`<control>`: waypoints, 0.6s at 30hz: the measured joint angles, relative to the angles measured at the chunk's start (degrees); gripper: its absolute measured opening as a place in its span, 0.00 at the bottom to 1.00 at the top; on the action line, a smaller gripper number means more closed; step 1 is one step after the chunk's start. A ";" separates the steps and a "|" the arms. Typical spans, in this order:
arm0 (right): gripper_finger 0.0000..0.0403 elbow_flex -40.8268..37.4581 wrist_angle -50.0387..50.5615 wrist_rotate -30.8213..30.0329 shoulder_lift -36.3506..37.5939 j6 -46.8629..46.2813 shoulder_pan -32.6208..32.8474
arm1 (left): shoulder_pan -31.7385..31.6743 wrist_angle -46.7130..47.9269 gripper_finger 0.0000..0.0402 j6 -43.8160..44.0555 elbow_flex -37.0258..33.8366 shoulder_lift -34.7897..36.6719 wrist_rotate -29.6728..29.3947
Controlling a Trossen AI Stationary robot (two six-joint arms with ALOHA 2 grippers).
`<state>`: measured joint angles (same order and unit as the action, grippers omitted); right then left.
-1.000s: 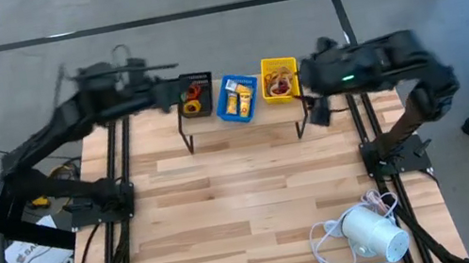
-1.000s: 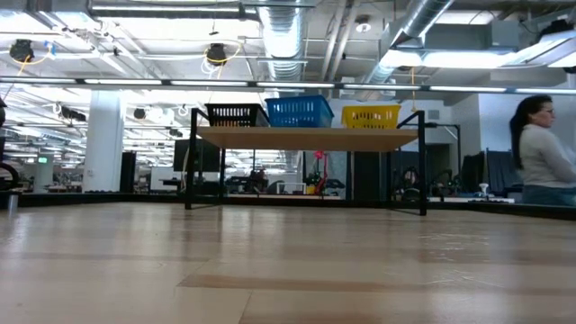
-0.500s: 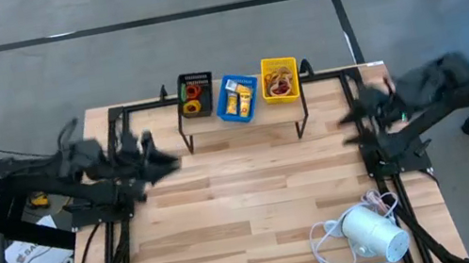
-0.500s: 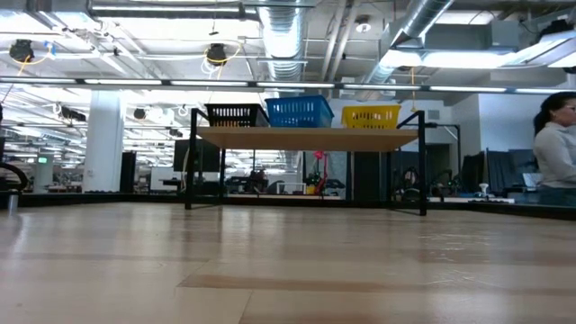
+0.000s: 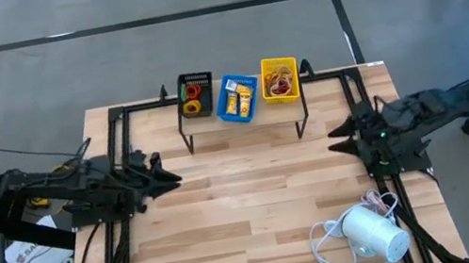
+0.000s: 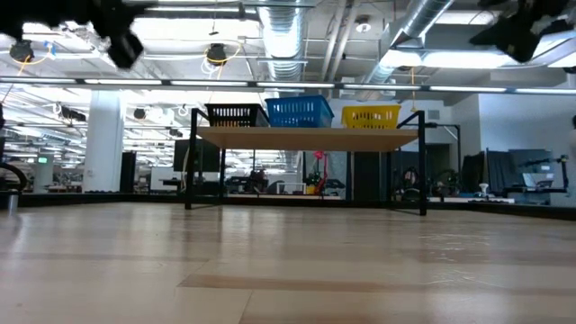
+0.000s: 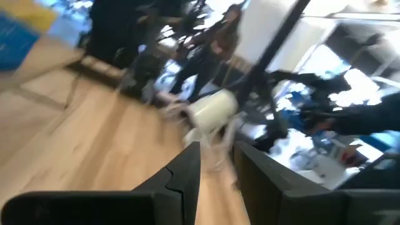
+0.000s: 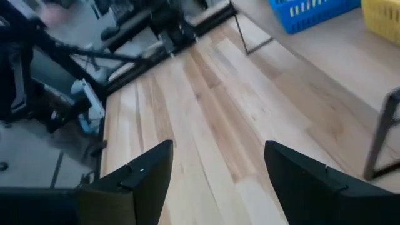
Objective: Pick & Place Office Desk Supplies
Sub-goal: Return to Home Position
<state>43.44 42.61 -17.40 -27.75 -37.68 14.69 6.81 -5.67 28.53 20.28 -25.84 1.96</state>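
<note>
A black mesh bin (image 5: 194,94), blue bin (image 5: 239,98) and yellow bin (image 5: 280,79) sit on the wooden shelf (image 6: 306,138). The left arm (image 5: 81,184) and right arm (image 5: 422,108) hang at the frame's sides, jaws open.

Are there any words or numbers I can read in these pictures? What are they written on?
No text here can be read.
White box on the floor left of the table: dark letters, too small to read.
White device on the table: no writing shows.
</note>
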 joint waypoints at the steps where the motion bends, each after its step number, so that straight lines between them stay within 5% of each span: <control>1: 0.62 -1.76 -2.61 0.03 0.09 0.42 -1.10 | -0.87 -0.90 0.24 -0.01 -1.65 -0.41 0.46; 8: 0.62 -19.16 -27.57 9.64 2.68 -0.76 -8.88 | -8.66 -27.69 0.24 2.03 -16.83 -2.42 12.30; 11: 0.62 -22.95 -30.02 10.63 3.49 -0.65 -11.06 | -11.05 -28.32 0.24 2.21 -19.92 -3.18 17.01; 18: 0.62 -32.09 -40.27 9.87 6.35 1.43 -14.06 | -13.92 -26.64 0.24 -5.50 -19.89 -4.32 17.79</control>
<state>11.35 2.34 -7.54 -21.40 -36.25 0.63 -7.11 -32.31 23.04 0.38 -30.17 19.75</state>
